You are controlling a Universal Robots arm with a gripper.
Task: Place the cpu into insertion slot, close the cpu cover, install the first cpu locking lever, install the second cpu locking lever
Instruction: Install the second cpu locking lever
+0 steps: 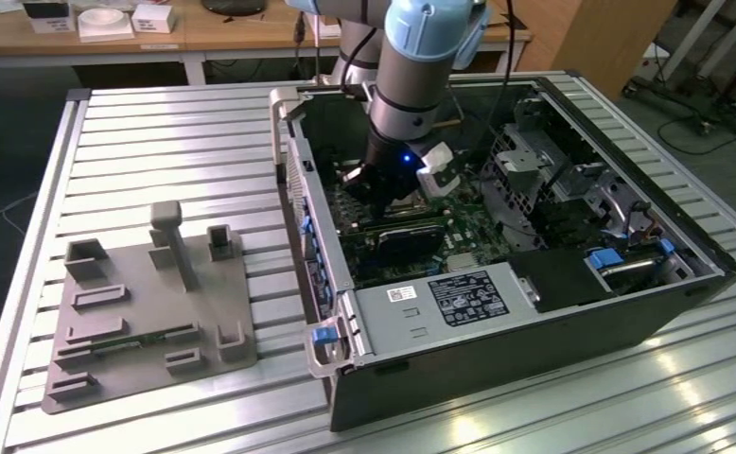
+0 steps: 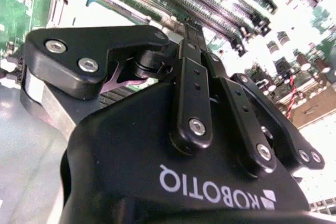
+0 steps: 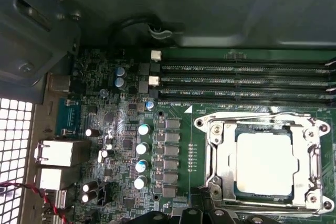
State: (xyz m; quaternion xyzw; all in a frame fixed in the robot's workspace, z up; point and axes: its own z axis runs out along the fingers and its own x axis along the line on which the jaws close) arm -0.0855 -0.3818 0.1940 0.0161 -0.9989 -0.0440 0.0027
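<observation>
Since the cpu (image 3: 264, 163) is already sitting flat in the insertion slot (image 3: 202, 125), silver top up, I'd say the placing part is done. In the first wrist view the cpu cover (image 3: 222, 153) looks folded down around it, with the chip showing through the window. So my guess is we're at the lever stage. I can't make out for sure whether either thin wire lever is hooked yet.

In the exterior view the gripper (image 1: 387, 194) is down inside the open computer case (image 1: 671, 312), right over the board. In the first wrist view its tip sits just beside the edge of the slot that faces away from the memory slots (image 3: 247, 80). It's fully shut, and I can't see it holding anything.

Tips for doing this bit well, just my take:
- Push on the lever itself, not on the cover or the chip.
- Sweep the lever down and then sideways so it tucks under its hook. Straight-down force alone probably won't latch it.
- Check the cover is lying flat on all sides first. A tilted frame would load the chip unevenly.
- Keep clear of the little capacitors beside the slot.
</observation>
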